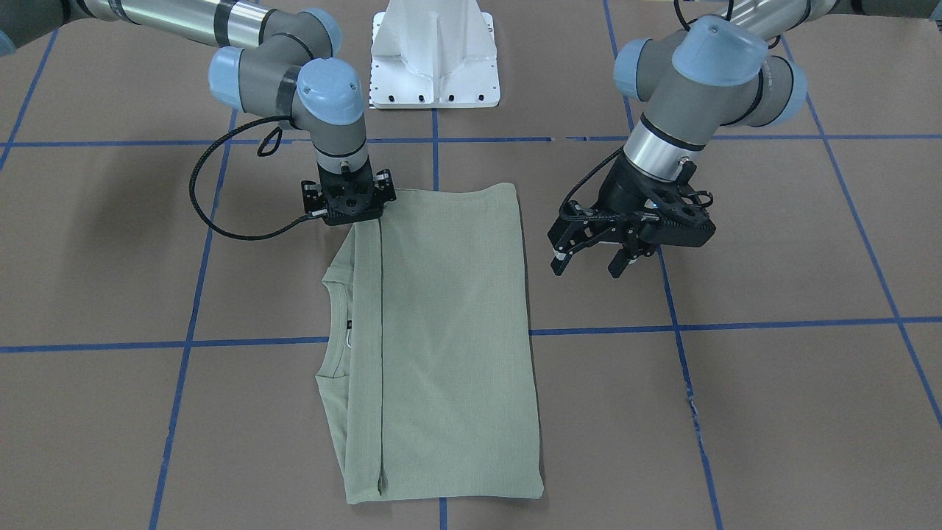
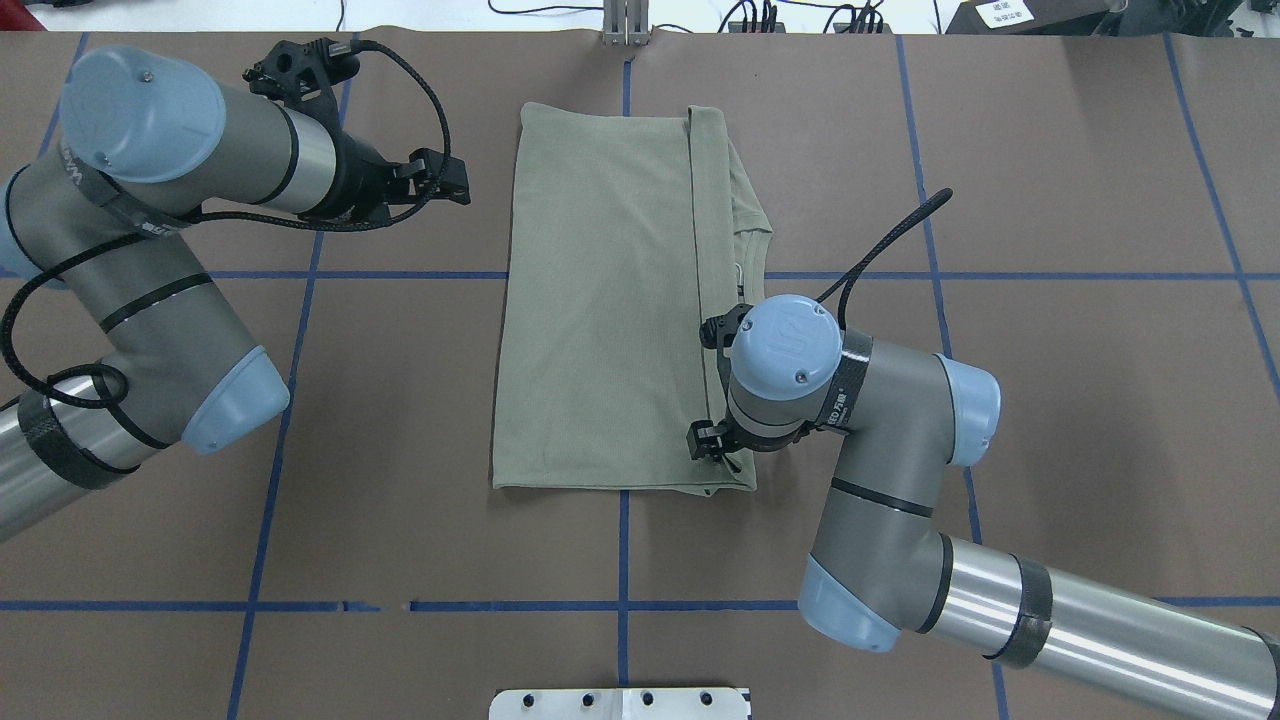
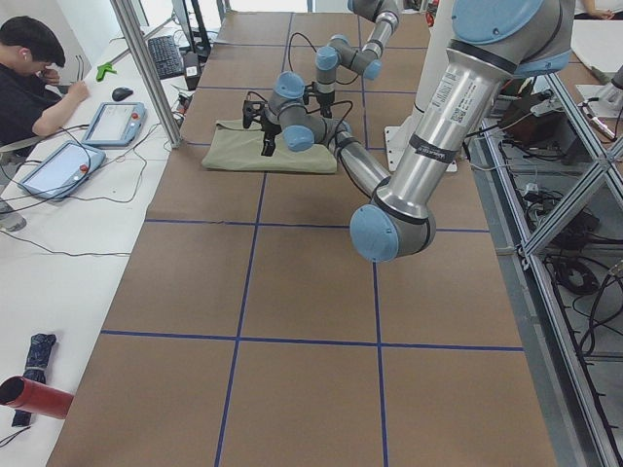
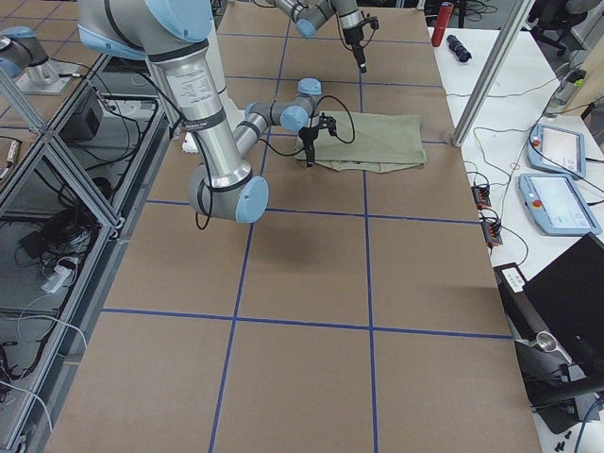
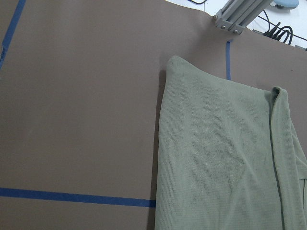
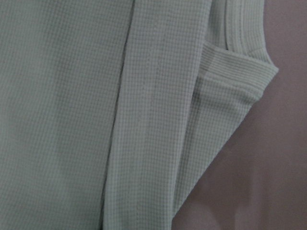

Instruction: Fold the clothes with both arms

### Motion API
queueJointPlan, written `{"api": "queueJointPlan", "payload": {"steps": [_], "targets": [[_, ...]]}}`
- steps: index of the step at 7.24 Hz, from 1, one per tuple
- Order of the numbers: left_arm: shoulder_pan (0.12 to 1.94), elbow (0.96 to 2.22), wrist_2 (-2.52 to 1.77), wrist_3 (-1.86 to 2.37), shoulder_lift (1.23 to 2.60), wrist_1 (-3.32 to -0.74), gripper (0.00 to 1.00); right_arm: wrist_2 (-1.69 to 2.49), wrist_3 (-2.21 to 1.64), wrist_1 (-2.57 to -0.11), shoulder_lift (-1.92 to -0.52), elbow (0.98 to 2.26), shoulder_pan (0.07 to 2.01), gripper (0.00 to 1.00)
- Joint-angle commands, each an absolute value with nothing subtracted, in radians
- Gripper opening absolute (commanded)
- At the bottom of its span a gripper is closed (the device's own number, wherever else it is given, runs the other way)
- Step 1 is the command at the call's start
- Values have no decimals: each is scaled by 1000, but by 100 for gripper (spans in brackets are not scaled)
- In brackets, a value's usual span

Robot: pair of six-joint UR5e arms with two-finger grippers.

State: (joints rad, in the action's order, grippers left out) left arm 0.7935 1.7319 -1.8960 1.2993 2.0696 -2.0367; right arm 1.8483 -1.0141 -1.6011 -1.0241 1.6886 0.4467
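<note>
Shirt (image 1: 449, 331) folded flat, mid-table. Right pincer (image 1: 352, 207) down on shirt's corner nearest robot, cannot tell whether apart or clamped. Left pincer (image 1: 586, 269) apart, beside shirt, not touching.

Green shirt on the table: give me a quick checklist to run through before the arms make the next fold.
1. Shirt lies flat as a folded rectangle: ok, no bunching shows.
2. Sleeves tucked in: ok, none sticks out.
3. Edges line up: not ok, the collar side pokes out past the folded panel on the robot's right.
4. Left end effector is free: ok, open and off to the side of the shirt.
5. Right end effector grips the shirt corner nearest the robot: cannot tell, it sits over that corner but the wrist hides its fingers.
6. Person is away from the arms: ok, seated at the side desk.
</note>
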Motion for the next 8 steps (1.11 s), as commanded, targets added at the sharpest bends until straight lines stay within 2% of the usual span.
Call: {"api": "queueJointPlan", "payload": {"steps": [1, 3, 6, 8], "targets": [[792, 1729, -1896, 1299, 2074, -2037, 100, 1850, -997, -1652, -1029, 1707, 449, 100], [792, 1732, -1896, 1299, 2075, -2037, 100, 1850, -993, -1657, -1061, 1715, 460, 100], [792, 1741, -1904, 1301, 2077, -2037, 100, 1848, -934, -1657, -1167, 1808, 488, 100], [792, 1740, -1930, 1299, 2077, -2039, 100, 1842, -934, -1652, -1128, 1798, 488, 100]]}}
